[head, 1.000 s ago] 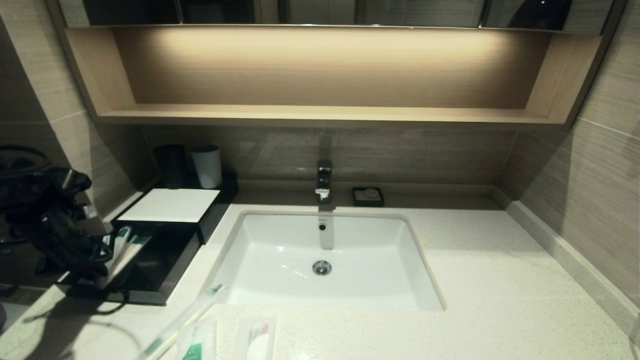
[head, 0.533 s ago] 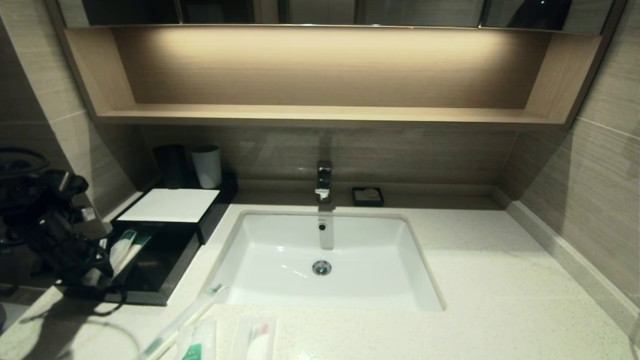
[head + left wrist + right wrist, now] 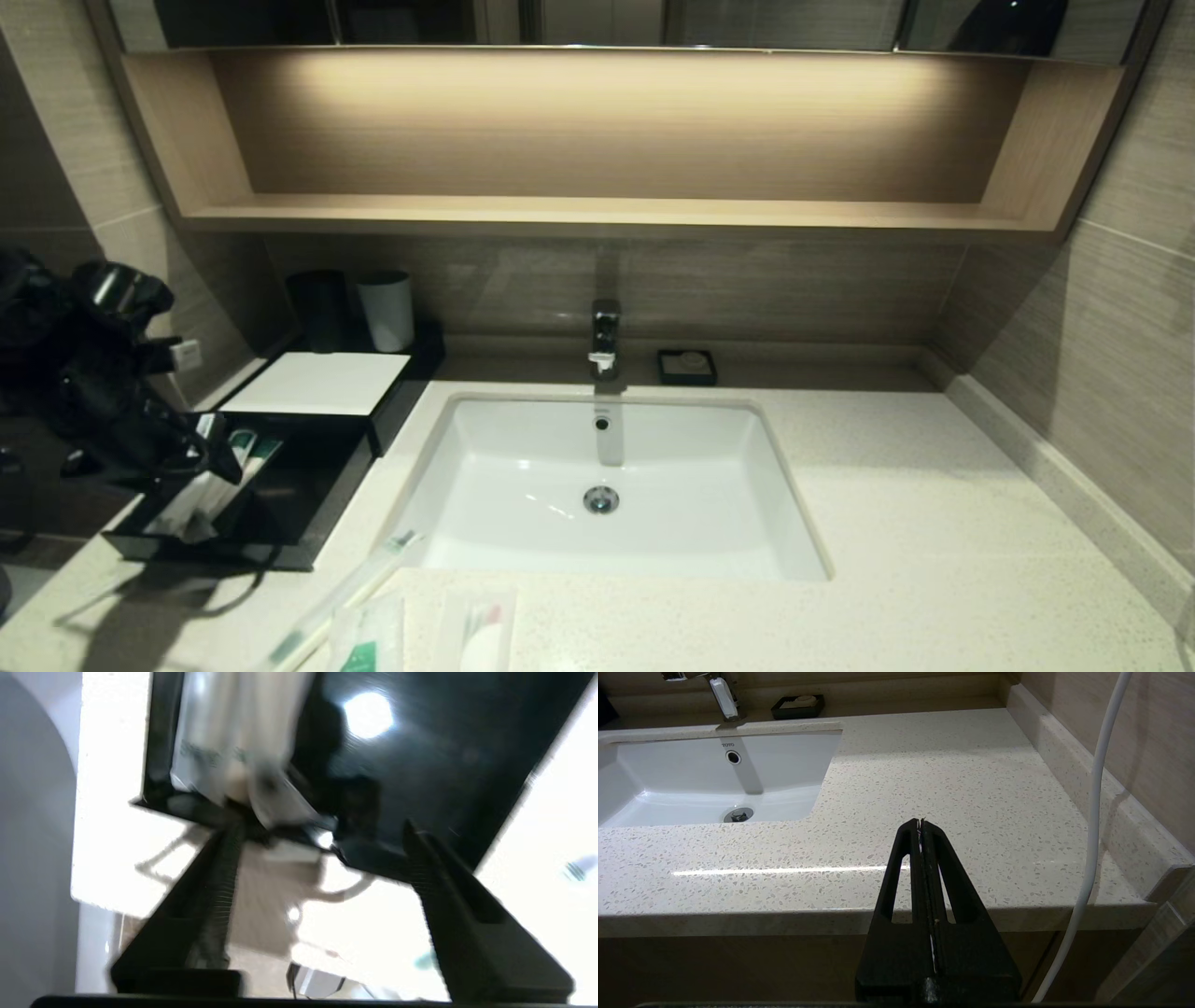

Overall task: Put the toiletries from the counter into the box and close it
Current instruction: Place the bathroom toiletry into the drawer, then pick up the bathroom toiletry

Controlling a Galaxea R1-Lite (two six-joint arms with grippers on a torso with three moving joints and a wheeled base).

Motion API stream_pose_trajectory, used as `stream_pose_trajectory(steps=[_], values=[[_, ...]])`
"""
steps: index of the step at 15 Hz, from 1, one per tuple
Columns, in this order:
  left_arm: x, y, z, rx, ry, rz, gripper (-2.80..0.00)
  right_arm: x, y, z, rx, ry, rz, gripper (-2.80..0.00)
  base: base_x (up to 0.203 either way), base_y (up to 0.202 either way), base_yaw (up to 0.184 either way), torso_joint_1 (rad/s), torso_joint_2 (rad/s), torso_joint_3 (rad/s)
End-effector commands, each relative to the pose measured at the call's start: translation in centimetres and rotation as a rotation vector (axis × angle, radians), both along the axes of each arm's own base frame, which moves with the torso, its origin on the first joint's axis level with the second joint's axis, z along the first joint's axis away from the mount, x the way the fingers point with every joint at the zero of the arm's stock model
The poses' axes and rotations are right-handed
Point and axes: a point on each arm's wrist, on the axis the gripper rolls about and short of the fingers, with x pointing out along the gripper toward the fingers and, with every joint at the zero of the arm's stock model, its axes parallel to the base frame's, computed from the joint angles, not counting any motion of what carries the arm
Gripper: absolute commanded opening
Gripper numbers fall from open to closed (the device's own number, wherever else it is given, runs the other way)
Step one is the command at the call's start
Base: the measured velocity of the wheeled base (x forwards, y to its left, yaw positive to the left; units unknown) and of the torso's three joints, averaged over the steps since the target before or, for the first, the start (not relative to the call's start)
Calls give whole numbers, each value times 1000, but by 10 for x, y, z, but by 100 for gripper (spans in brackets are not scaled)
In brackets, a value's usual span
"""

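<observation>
The black box [image 3: 317, 383] with its white top panel stands at the counter's [image 3: 934, 523] back left, its drawer [image 3: 289, 509] pulled open. Toothbrush packets lie in the drawer and show in the left wrist view [image 3: 233, 742]. My left gripper [image 3: 217, 459] hovers open and empty above the drawer's left front corner [image 3: 323, 823]. On the counter's front edge lie another toothbrush packet [image 3: 347, 586], a green-marked sachet [image 3: 369, 642] and a packet with a white round piece [image 3: 481, 637]. My right gripper [image 3: 920, 822] is shut and parked before the counter's right front edge.
The white sink [image 3: 607, 485] with its faucet [image 3: 605, 336] fills the middle. A black cup [image 3: 320, 308] and a white cup [image 3: 387, 308] stand behind the box. A black soap dish [image 3: 687, 366] sits behind the sink. A wooden shelf [image 3: 597, 215] overhangs the back.
My left gripper has risen out of the drawer and back a little. The toothbrush packets it was down beside stay lying in the drawer.
</observation>
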Motion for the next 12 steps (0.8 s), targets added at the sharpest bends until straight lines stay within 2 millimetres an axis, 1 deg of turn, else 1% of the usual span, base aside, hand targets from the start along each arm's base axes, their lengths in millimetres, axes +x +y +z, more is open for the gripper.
stream_pose_trajectory(steps=[1, 2, 3, 4, 6, 8, 9, 10, 12], values=[[-42, -31, 43, 28, -60, -73, -280, 0, 0, 0, 0, 1, 1, -280, 0, 0, 0, 0, 0, 0], [-57, -41, 48, 25, -17, -102, -280, 0, 0, 0, 0, 1, 1, -280, 0, 0, 0, 0, 0, 0], [-72, -50, 45, 19, 29, -127, -280, 0, 0, 0, 0, 0, 0, -280, 0, 0, 0, 0, 0, 0], [-86, -58, 39, 13, 73, -150, -280, 0, 0, 0, 0, -2, 1, -280, 0, 0, 0, 0, 0, 0], [-111, -66, 29, 3, 184, -182, -280, 0, 0, 0, 0, 0, 0, -280, 0, 0, 0, 0, 0, 0], [-121, -67, 20, 2, 257, -214, -280, 0, 0, 0, 0, 0, 1, -280, 0, 0, 0, 0, 0, 0], [-123, -67, 17, 4, 275, -274, -149, 0, 0, 0, 0, 1, 1, -280, 0, 0, 0, 0, 0, 0], [-124, -68, 12, -23, 300, -325, 0, 0, 0, 0, 0, -1, 0, -280, 0, 0, 0, 0, 0, 0], [-118, -67, 2, -48, 349, -364, 0, 0, 0, 0, 0, 1, 1, -280, 0, 0, 0, 0, 0, 0]])
